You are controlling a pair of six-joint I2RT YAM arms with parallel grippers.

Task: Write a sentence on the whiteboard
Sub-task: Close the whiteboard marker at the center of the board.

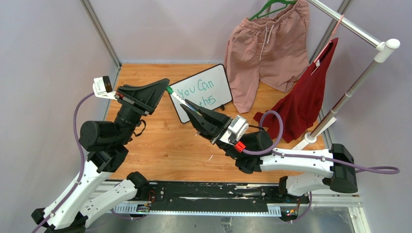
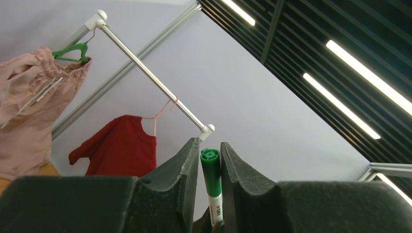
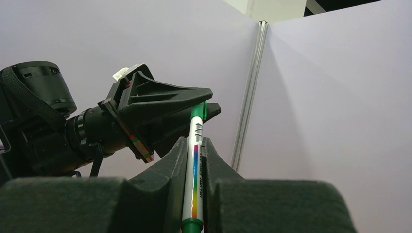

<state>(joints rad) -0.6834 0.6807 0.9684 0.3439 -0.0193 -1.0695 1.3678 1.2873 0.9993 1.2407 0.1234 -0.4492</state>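
The whiteboard [image 1: 218, 76] stands at a slant on the wood table [image 1: 160, 145], at the back, near the middle. The sentence [image 1: 197, 91] is on it in green: "You Can" on top & "this" under it. One word is hidden behind the pen.

Just in front of the board, the right gripper [image 3: 195, 141] is squeezed tight on the marker [image 3: 194, 165]. The left gripper [image 2: 209, 143] is pinched on the green cap [image 2: 210, 167] at the pen's end.

The writing looks done, so this is prob. the step of putting the cap on. Next: both arms must keep the pen & cap in one straight line, w/ a firm push till it clicks. If it tilts, the cap may slip.
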